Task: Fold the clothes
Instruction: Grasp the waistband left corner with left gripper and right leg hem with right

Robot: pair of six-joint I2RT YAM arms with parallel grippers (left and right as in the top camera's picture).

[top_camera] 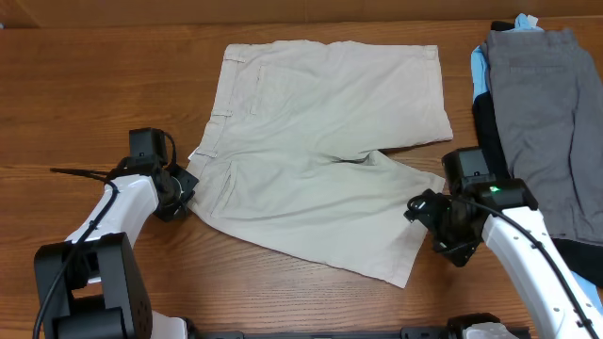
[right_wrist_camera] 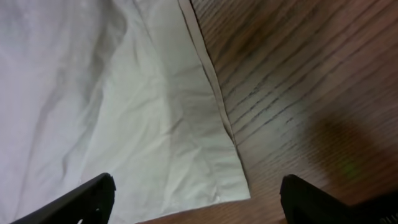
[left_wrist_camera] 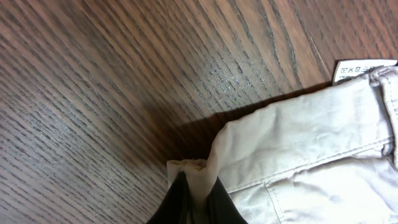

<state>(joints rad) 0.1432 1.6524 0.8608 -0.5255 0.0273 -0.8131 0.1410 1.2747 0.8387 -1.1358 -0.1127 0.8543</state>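
Note:
Pale beige shorts (top_camera: 320, 141) lie spread flat on the wooden table, waistband to the left, legs to the right. My left gripper (top_camera: 188, 185) is shut on the waistband's near corner (left_wrist_camera: 196, 177), pinching a fold of beige cloth. My right gripper (top_camera: 426, 209) is open over the near leg's hem corner (right_wrist_camera: 230, 186), with one finger above the cloth and one above bare wood. Grey shorts (top_camera: 546, 113) lie on black and light-blue garments (top_camera: 480, 75) at the right.
A white care label (left_wrist_camera: 364, 67) sticks out at the waistband. The pile of garments reaches the table's right edge, close to my right arm. Bare wood (top_camera: 94, 85) lies left of the shorts.

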